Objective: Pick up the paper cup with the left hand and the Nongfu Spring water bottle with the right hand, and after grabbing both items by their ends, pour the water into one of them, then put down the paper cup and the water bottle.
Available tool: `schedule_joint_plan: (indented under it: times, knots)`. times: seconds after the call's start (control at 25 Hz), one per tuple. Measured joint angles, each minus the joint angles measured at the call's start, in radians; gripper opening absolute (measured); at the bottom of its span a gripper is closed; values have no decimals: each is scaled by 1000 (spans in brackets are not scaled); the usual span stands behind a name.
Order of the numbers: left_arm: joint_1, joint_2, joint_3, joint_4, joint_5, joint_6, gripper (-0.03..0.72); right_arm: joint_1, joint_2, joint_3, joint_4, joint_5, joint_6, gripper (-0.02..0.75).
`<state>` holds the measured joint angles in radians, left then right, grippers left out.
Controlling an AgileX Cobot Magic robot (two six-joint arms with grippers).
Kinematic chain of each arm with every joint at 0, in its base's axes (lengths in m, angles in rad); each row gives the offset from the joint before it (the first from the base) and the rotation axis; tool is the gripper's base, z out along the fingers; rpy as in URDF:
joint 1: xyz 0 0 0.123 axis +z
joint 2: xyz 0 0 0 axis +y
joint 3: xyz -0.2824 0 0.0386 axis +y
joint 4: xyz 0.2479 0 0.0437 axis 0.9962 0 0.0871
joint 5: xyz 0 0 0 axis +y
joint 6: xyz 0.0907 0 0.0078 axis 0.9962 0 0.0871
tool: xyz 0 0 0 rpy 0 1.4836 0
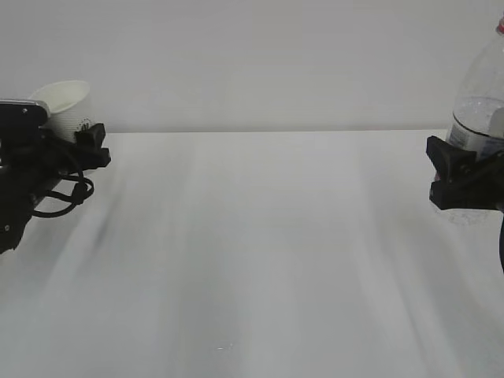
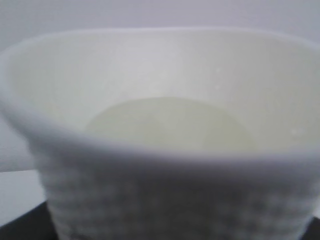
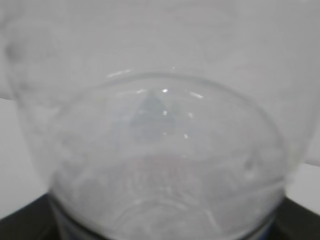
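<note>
Left hand: our left hand point(image 1: 79, 142) grips the paper cup point(image 1: 69, 106) at the far left, jaws closed on its dotted side.
Cup: tilted, we look into its cream inside point(image 2: 165, 125).
Right hand: our right hand point(image 1: 465, 169) clamps the Nongfu Spring water bottle point(image 1: 480, 102) at the right edge, upright.
Water: we see water point(image 1: 475, 120) partway up the bottle.
Table: white table point(image 1: 260, 260) lies between both.

The tabletop point(image 1: 260, 260) lies bare across its whole middle, a wide lane for either arm. Only the edges are taken: the paper cup point(image 1: 67, 106) at far left, the water bottle point(image 1: 479, 102) at far right.
</note>
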<state>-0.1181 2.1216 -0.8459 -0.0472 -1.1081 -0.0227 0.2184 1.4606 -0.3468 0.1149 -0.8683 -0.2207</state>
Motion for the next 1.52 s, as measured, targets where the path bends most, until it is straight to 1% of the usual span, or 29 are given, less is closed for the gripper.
schedule_joint_plan:
  times: [0.32, 0.6, 0.72, 1.04, 1.12, 1.2, 1.28, 1.36, 1.52]
  knots:
    - [0, 122, -100, -2, 0, -3, 490, 0, 0, 0, 0, 10, -23, 507]
    - [0, 211, -159, -4, 0, -13, 490, 0, 0, 0, -4, 43, -26, 507]
    - [0, 236, -180, -4, -28, -20, 490, 0, 0, 0, -8, 53, -26, 507]
    - [0, 253, -186, -4, -54, -45, 493, 0, 0, 0, -10, 76, -30, 507]
    - [0, 253, -186, -4, -54, -45, 520, 0, 0, 0, -10, 80, -34, 507]
    - [0, 255, -186, -4, -54, -46, 596, 0, 0, 0, -10, 81, -35, 507]
    - [0, 259, -186, -4, -48, -49, 655, 0, 0, 0, -10, 81, -38, 507]
    - [0, 262, -186, -4, -48, -50, 680, 0, 0, 0, -10, 81, -38, 507]
    - [0, 266, -186, -2, -48, -50, 687, 0, 0, 0, -10, 81, -40, 507]
